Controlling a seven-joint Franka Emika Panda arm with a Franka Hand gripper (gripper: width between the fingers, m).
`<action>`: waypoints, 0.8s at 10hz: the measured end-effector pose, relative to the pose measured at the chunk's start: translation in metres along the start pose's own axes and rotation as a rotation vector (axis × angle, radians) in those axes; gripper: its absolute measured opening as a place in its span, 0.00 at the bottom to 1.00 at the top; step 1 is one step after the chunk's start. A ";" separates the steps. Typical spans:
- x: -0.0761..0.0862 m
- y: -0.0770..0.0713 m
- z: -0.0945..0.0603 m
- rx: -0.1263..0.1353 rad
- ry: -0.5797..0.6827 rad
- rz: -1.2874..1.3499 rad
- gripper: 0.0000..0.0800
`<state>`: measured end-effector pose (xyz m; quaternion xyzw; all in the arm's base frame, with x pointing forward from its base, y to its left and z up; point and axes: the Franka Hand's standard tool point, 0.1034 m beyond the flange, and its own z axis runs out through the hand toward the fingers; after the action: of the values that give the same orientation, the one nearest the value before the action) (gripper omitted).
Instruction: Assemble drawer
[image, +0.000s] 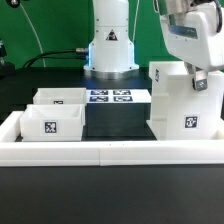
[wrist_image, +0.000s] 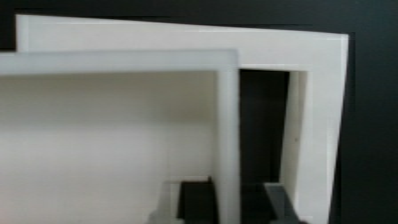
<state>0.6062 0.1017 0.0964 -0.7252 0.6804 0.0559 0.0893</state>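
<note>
Exterior view, trays (image: 50, 122) apart from shell (image: 182, 100), wrist view, jaws astride wall (wrist_image: 228, 130), grip unclear

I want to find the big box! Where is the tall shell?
The tall shell stands on the exterior view's right, beside the marker board, with the gripper at its top.

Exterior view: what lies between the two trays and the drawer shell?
The marker board lies between the farther tray and the drawer shell; between the nearer tray and the shell only bare black table. The exterior view shows this.
</note>
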 end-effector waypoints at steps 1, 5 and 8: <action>0.000 -0.006 0.000 0.009 0.000 0.002 0.05; 0.002 -0.030 0.000 0.035 -0.002 0.005 0.05; 0.003 -0.038 0.001 0.026 -0.006 0.003 0.05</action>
<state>0.6444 0.1010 0.0972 -0.7227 0.6820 0.0495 0.1008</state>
